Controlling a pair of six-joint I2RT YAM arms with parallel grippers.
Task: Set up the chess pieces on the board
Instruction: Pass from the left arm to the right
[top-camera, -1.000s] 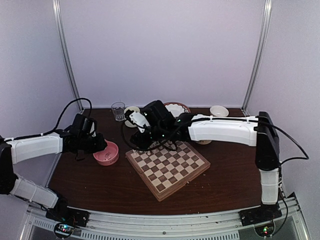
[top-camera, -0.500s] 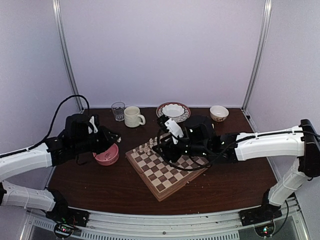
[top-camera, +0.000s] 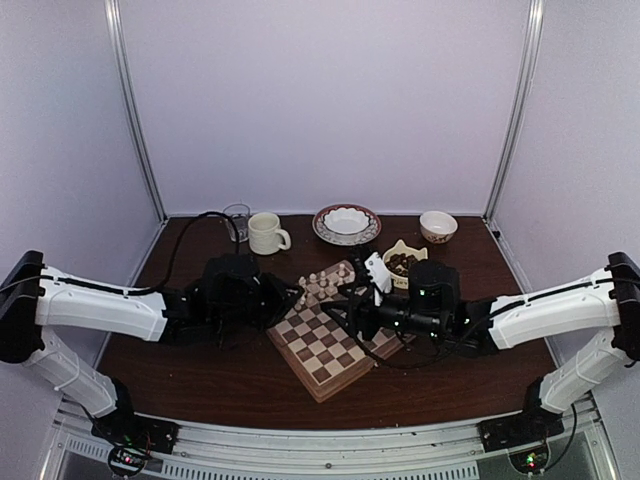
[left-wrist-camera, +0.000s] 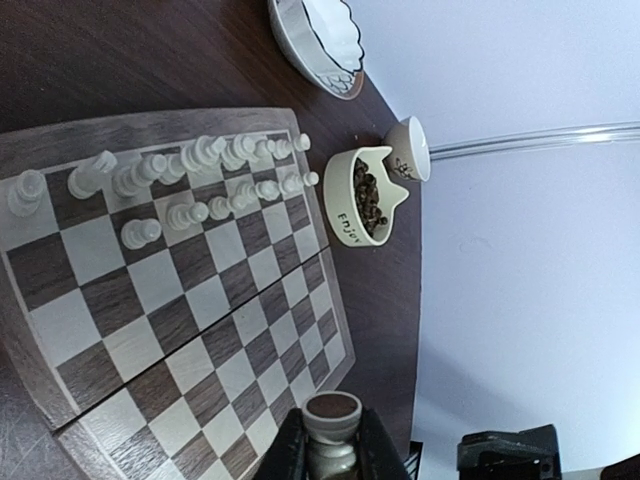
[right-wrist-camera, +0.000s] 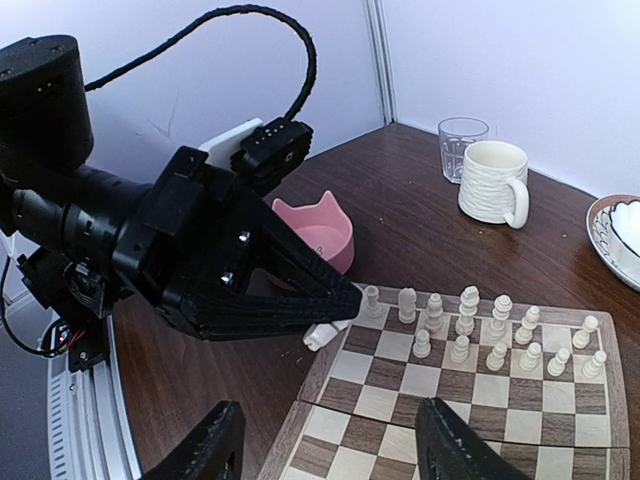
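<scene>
Now, left side first. Your left gripper (left-wrist-camera: 333, 455) is pinched narrow on one pale piece (left-wrist-camera: 332, 408), with the brown foot of that piece turned back toward the wrist camera. In the right wrist view the piece pokes out below the fingertips, and its long axis is closer to level than upright. My judgement: it must be righted, foot down, before you let go.

Just ahead of those fingertips is a corner of the board (left-wrist-camera: 150, 345). The set pieces (left-wrist-camera: 200, 155) stand upright in two rows along the edge that starts at this corner and runs away from the fingers. The outer row looks one short near its far end. The inner row seems to be two short at the end nearest your left fingers, leaving a bare square (right-wrist-camera: 385, 346) just beyond the held piece. I read that square as the target: a short reach forward with no standing piece in the path, though the corner man stands right beside it.

Your right gripper (right-wrist-camera: 330, 450) hangs over the open squares, well back from both rows. Its fingers (right-wrist-camera: 210, 445) are spread wide with nothing between them. The left arm is plainly the nearer one.
</scene>
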